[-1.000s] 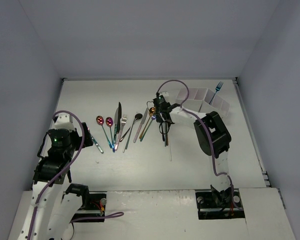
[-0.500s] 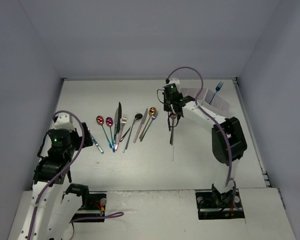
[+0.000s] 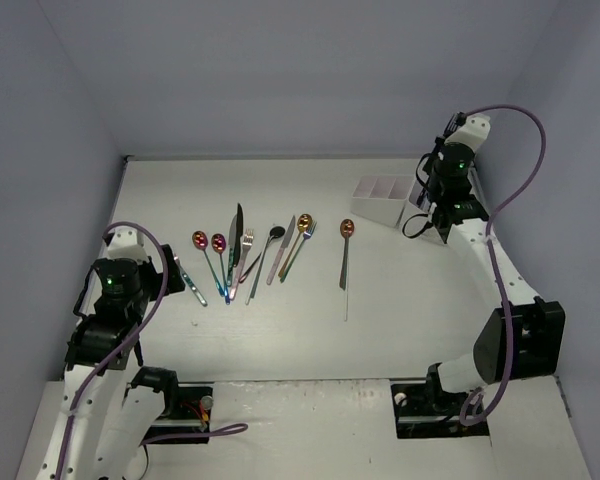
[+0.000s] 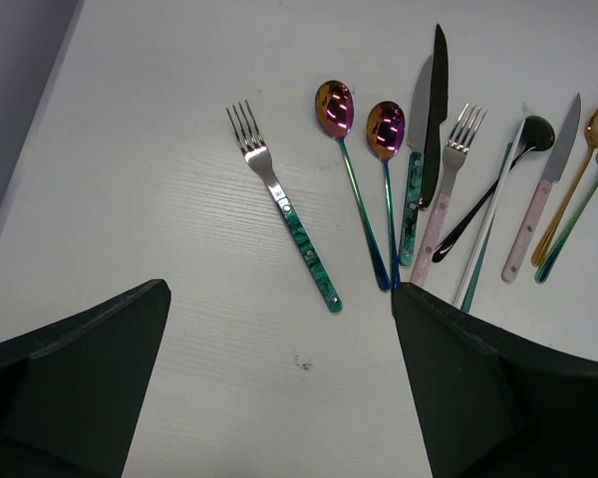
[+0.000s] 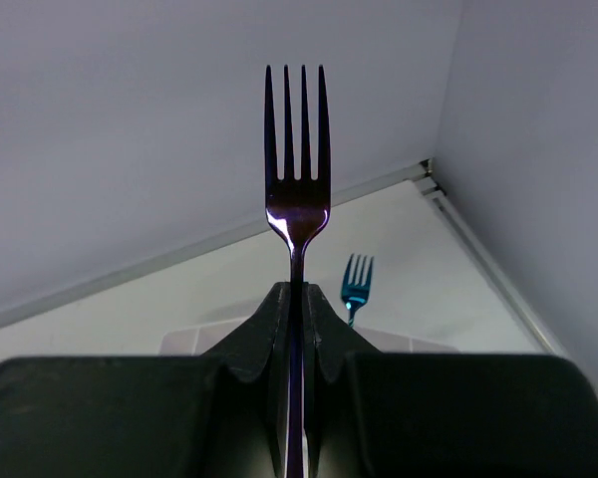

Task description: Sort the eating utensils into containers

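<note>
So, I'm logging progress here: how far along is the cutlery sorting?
Barely started. One blue fork already stands in the containers. The right gripper is shut on a dark fork, tines up, near them. Left to sort: the row of utensils and a lone spoon apart from it. The left gripper hangs open beside the row's left end.

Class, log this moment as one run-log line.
right gripper: shut on dark fork, tines up, by containers | left gripper: open beside laid-out utensils | blue fork: upright ahead

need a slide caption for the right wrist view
Right gripper clamps a dark fork, tines up; a blue fork stands behind it.
</note>
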Tool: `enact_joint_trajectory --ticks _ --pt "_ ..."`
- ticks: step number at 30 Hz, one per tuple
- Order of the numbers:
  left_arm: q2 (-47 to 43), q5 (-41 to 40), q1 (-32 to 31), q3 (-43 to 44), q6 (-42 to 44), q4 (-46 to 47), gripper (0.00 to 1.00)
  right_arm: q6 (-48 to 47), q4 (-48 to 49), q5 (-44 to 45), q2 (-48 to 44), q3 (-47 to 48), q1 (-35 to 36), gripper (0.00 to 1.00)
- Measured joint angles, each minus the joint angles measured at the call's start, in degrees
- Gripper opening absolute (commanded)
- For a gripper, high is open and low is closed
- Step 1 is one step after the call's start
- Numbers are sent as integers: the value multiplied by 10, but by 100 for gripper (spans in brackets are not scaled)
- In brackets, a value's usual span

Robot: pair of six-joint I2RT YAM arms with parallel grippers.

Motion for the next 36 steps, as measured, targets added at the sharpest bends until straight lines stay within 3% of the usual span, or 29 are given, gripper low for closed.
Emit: enact_joint_trajectory --ticks 15,25,36 --pt "-1 -3 0 0 0 0 93 -2 192 12 112 -37 -69 0" --pt "-1 -3 0 0 0 0 93 0 233 9 193 -50 -70 0" --pt "0 -1 0 0 0 0 93 18 246 -25 193 -113 -67 21"
